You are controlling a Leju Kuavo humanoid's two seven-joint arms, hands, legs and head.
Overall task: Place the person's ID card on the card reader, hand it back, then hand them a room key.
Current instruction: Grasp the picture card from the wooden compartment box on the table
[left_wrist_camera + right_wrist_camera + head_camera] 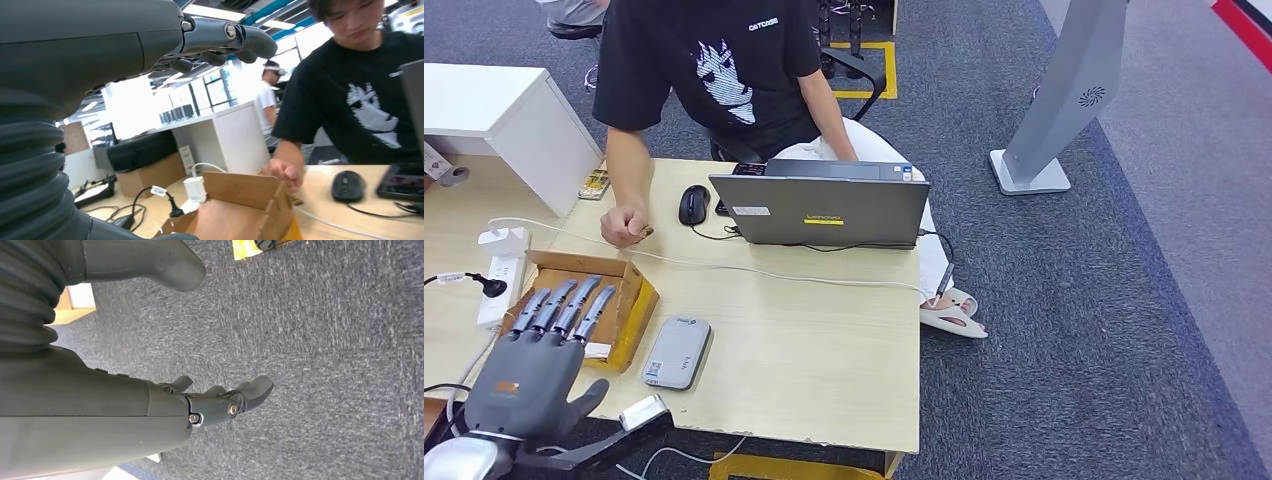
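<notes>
1. Fingers (564, 303) of the left hand (536, 365) are stretching out flat and apart, holding nothing, over the cardboard box (629, 290); the right hand (150, 410) is hanging empty above carpet.
2. Beside the box, the grey card reader (677, 352) is lying on the desk (814, 340), its long axis pointing toward the person.
3. Whether the person's fist (624, 228) is holding the ID card I cannot tell; reaching could snag the white cable (754, 270).

Left hand (544, 350) raised, palm down, fingers (564, 305) extended and apart — holds nothing. Right hand (165, 405) hangs low, fingers (250, 390) extended — empty.
</notes>
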